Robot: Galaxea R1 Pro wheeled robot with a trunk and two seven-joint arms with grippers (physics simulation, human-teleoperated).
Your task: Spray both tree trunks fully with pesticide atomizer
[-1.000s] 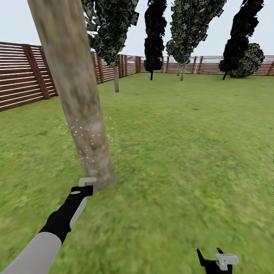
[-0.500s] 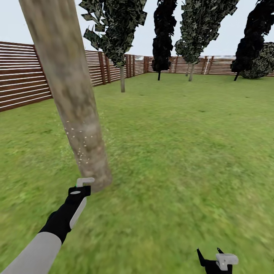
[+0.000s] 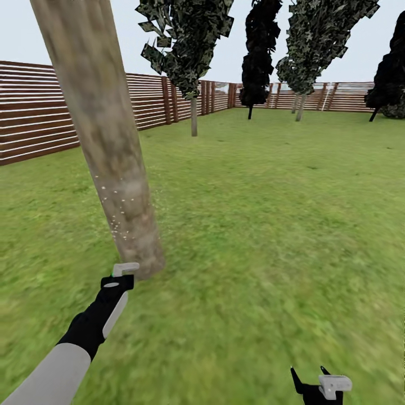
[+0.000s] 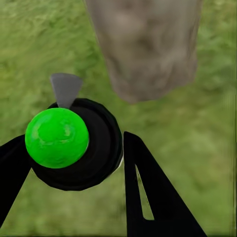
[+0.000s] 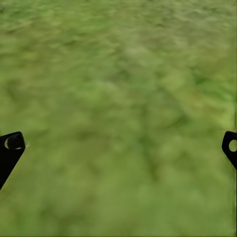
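Green grass [image 3: 270, 225] covers the garden floor around me. At eleven o'clock stands the thick tree trunk [image 3: 107, 146], with white pesticide specks [image 3: 121, 216] scattered on its lower bark. My left gripper [image 4: 74, 163] is clenched around the pesticide atomizer [image 4: 74, 143], just beside the base of the trunk. At five o'clock, low, my right gripper [image 5: 118, 148] hangs released, fingers wide apart above the grass.

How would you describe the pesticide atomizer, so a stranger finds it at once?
Find the thick tree trunk at the left. At its foot, the left gripper holds the pesticide atomizer between its fingers. It is a small black bottle with a bright green ball on it.
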